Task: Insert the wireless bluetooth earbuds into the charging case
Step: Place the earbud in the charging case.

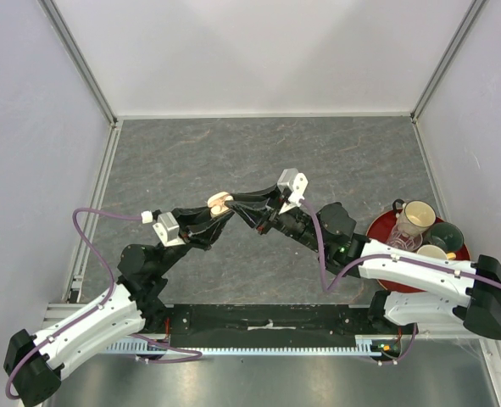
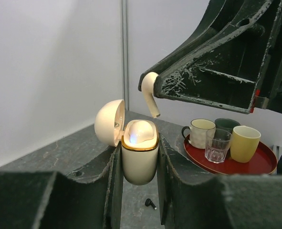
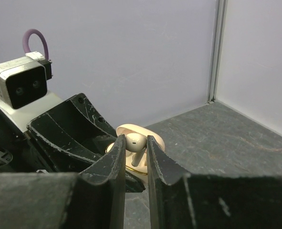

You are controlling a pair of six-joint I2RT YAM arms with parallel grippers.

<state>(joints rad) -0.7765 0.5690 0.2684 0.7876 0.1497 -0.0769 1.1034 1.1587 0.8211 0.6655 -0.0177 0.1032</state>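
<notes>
Soft, even light is falling from overhead, leaving the pale walls (image 1: pixel 258 51) bright and the grey table (image 1: pixel 258 161) flatly lit, with only faint shadows gathering beneath the arms (image 1: pixel 89 322). A bluish-white glare is burning out the seated earbud (image 2: pixel 141 131) in the charging case (image 2: pixel 140 164). In both wrist views the dark fingers (image 2: pixel 45 200) are blurring along the bottom edge, while the held earbud (image 3: pixel 135 141) is showing fairly sharp.

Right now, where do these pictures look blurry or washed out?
Left wrist view: the left tool's fingers blur, and glare whitens the earbud seated in the charging case. Right wrist view: the right tool's fingers blur. Top view: even light.
</notes>
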